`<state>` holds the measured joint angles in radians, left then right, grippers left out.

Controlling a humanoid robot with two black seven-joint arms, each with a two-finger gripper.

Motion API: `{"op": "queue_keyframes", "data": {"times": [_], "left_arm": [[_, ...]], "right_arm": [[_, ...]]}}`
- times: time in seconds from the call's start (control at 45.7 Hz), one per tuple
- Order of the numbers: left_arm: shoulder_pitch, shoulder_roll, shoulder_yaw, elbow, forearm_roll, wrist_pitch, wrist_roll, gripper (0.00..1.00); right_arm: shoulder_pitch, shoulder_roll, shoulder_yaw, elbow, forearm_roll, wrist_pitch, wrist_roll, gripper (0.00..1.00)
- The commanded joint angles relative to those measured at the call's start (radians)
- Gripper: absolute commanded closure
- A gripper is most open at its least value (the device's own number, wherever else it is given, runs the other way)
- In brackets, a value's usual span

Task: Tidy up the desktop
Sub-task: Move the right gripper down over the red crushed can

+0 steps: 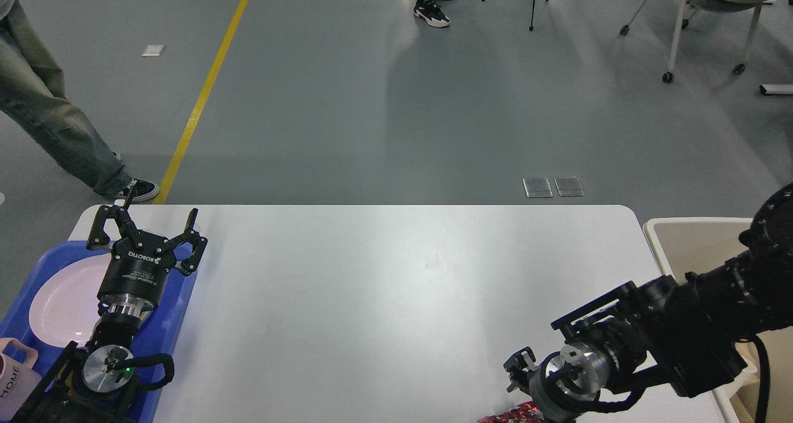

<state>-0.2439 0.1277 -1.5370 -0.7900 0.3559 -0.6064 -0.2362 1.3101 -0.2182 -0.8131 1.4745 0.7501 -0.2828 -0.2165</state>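
Note:
The desktop (396,274) is a big white tabletop with rounded corners. My left gripper (145,225) hovers over its left end, above the blue tray, open with nothing between its fingers. My right gripper (525,386) is low at the near right edge, pointing straight down, right above a crumpled red shiny thing (511,416) that is cut off by the bottom of the view. Its fingers are mostly hidden behind the wrist, so their state does not show.
A blue tray (179,314) at the left holds a pale pink plate (59,299) and a pink mug (15,379). A cream bin (694,243) stands off the right end. A person's legs (43,119) are at the far left.

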Motion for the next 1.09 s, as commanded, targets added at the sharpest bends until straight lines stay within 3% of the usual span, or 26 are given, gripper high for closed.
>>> {"op": "queue_keyframes", "data": {"times": [0.0,0.066,0.131,0.328,0.525,0.701,1.073], "left_arm": [[0.0,0.0,0.0,0.0,0.0,-0.001,0.0,0.03],[0.0,0.0,0.0,0.0,0.0,0.001,0.0,0.03],[0.0,0.0,0.0,0.0,0.0,0.001,0.0,0.03],[0.0,0.0,0.0,0.0,0.0,-0.001,0.0,0.03],[0.0,0.0,0.0,0.0,0.0,-0.001,0.0,0.03],[0.0,0.001,0.0,0.0,0.0,0.001,0.0,0.03],[0.0,0.001,0.0,0.0,0.0,0.001,0.0,0.03]], "right_arm": [[-0.041,0.01,0.023,-0.031,0.0,-0.01,-0.001,0.08],[-0.066,0.016,0.038,-0.052,0.0,-0.01,-0.001,0.1],[-0.077,0.016,0.046,-0.059,0.0,-0.012,-0.001,0.18],[-0.075,0.016,0.051,-0.059,0.002,-0.009,-0.001,0.66],[-0.08,0.016,0.052,-0.076,0.002,-0.01,-0.001,0.71],[-0.075,0.016,0.054,-0.072,0.005,0.001,-0.001,0.98],[0.012,-0.029,0.054,0.018,0.008,0.028,-0.006,1.0]]}}
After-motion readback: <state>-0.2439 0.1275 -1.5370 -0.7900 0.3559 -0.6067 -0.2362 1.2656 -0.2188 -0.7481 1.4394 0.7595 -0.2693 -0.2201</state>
